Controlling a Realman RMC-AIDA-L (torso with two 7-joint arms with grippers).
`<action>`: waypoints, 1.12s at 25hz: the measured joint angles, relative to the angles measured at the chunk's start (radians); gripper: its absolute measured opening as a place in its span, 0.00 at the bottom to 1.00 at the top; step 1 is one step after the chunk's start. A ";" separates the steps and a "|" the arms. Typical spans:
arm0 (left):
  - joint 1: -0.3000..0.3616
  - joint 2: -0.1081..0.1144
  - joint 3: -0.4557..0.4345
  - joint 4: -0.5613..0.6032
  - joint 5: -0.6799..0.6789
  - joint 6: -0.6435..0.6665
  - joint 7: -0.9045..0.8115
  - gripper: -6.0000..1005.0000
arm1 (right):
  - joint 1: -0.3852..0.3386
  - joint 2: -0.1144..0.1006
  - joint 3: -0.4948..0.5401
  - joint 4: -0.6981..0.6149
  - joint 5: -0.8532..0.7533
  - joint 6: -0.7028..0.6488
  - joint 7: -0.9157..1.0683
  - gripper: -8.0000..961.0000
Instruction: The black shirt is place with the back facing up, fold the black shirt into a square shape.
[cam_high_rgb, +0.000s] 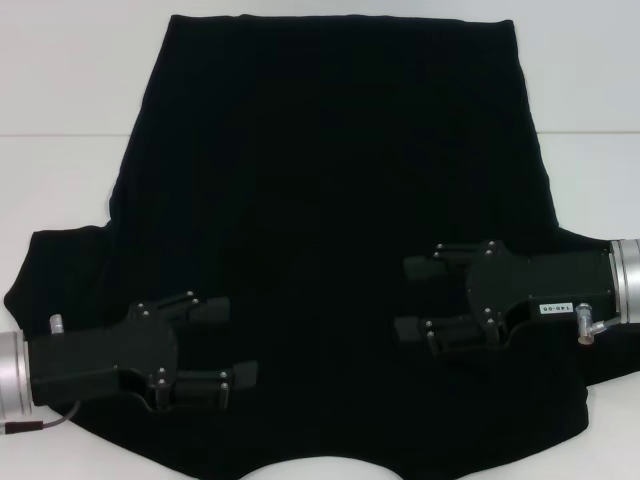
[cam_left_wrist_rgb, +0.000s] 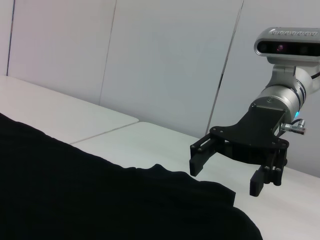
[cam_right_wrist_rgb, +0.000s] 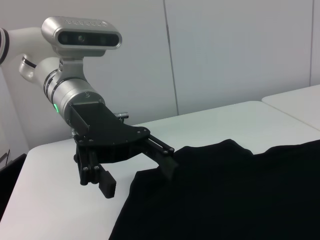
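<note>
The black shirt lies spread flat on the white table, apparently unfolded. Left claw and right claw hover released above it; next, each needs an edge to pinch.

A small white label with dark print too fine to read sits on the right tool, and faint embossed lettering on each wrist camera housing is equally illegible.
</note>
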 joint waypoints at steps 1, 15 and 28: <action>0.000 0.000 0.000 0.000 0.000 0.000 0.000 0.94 | 0.000 0.000 0.000 0.000 0.000 0.000 0.000 0.88; -0.009 0.012 -0.056 0.000 -0.004 -0.022 -0.123 0.94 | 0.000 0.014 0.006 0.001 0.006 0.026 0.000 0.88; -0.019 0.078 -0.198 0.177 0.156 -0.168 -0.875 0.94 | 0.017 0.042 0.001 0.004 0.007 0.068 0.008 0.89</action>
